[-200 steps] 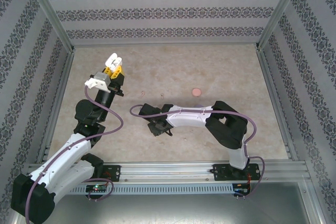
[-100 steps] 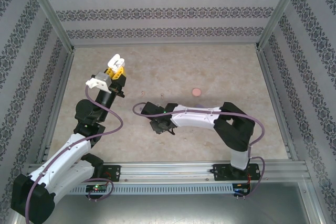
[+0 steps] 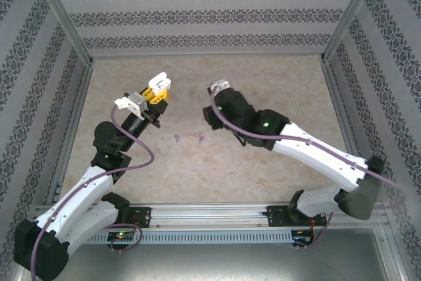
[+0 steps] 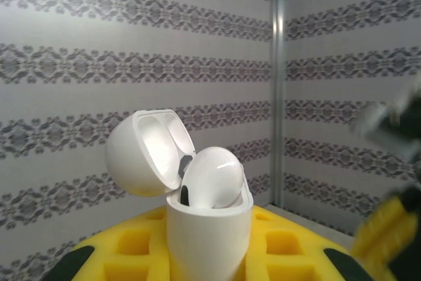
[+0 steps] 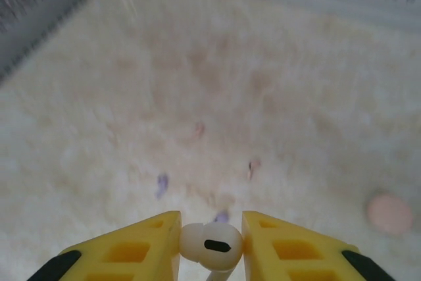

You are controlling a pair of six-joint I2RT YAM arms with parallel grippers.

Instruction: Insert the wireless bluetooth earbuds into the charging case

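Note:
My left gripper point(image 3: 160, 87) is raised over the left of the table, shut on a white charging case point(image 4: 209, 235). The case stands upright between the yellow fingers point(image 4: 125, 255) with its lid point(image 4: 146, 153) flipped open. One white earbud point(image 4: 212, 179) sits in it. My right gripper point(image 5: 210, 228) is held above the table, shut on a second white earbud point(image 5: 212, 245), its stem pointing down. My right arm point(image 3: 289, 139) reaches in from the right toward the case. Two purple earbuds point(image 5: 162, 184) point(image 3: 176, 139) and two pink ones point(image 5: 198, 129) lie loose on the table below.
A round pink case point(image 5: 389, 214) lies on the table to the right of the loose earbuds. Patterned walls point(image 3: 210, 18) and metal posts point(image 4: 278, 83) enclose the beige table point(image 3: 276, 83) on three sides.
My right arm has lifted from low over the near middle of the table and swung back and up toward the left gripper. The left gripper has turned slightly right with the case.

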